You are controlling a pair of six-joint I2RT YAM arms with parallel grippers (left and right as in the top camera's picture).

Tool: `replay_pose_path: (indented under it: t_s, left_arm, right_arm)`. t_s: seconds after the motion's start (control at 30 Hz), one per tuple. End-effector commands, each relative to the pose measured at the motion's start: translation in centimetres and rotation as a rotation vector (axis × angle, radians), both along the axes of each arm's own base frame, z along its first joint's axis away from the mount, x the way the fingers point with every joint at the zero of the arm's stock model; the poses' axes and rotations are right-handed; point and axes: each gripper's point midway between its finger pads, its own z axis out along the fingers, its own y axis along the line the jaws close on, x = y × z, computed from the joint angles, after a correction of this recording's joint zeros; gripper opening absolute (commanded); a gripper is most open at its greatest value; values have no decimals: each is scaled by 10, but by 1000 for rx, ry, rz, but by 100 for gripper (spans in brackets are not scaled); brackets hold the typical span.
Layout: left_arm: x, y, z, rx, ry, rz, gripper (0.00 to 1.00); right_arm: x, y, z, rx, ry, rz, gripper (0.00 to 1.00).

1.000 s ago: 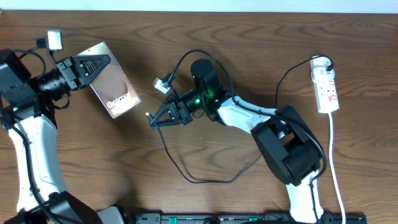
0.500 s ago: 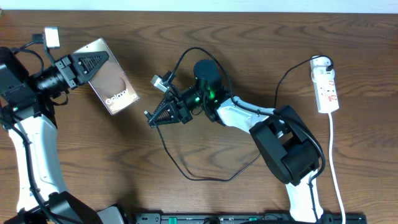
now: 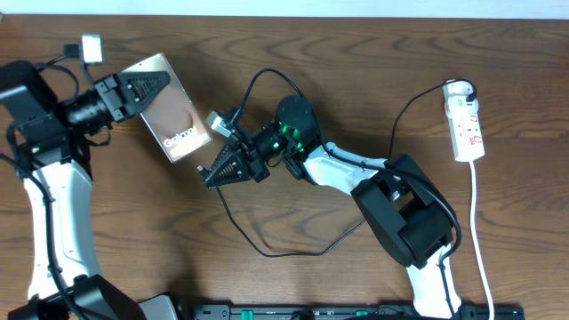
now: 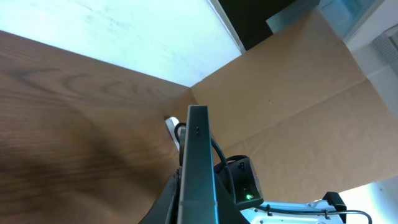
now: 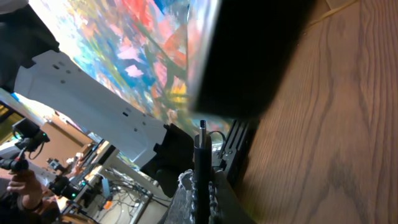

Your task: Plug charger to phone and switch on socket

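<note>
Status: left gripper (image 3: 156, 84) is clamped on the phone (image 3: 176, 123) by its 11 o'clock end, at 10 o'clock on the table. The left wrist view shows the phone edge-on between the fingers. Right gripper (image 3: 206, 175) is closed on the charger (image 3: 293, 256) plug, and the tip (image 5: 201, 146) pokes out past the fingers. The tip sits just off the phone's free end, at about 5 o'clock from it. I see no contact yet.

Risks as I see them:
- I can't see the port in any view, and the right wrist view is blurred up close. I'm lining up blind, so the tip could land on the frame and skid off.
- The phone is gripped only at the far end. An insertion push could lever it, so it pivots or slips in the jaws.
- The plug could twist in the right fingers under side load.
- The slack cable loops round at 6 o'clock under the right arm and could snag if I reach over.
- The socket (image 3: 468, 124) is at 2 o'clock, well apart, and its switch state is unreadable. A tug on the cable could drag it.
</note>
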Motion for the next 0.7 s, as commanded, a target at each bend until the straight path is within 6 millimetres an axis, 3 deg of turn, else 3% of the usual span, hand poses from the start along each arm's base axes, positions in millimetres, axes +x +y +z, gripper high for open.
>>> replay_pose_path:
  t_s: [0.0, 0.67]
  left_arm:
    - [-3, -3, 4, 0, -4, -5, 7]
    - [-3, -4, 4, -1, -4, -6, 7]
  right_arm:
    - [1, 2, 5, 5, 0, -9, 1]
    - [16, 12, 17, 75, -31, -127, 1]
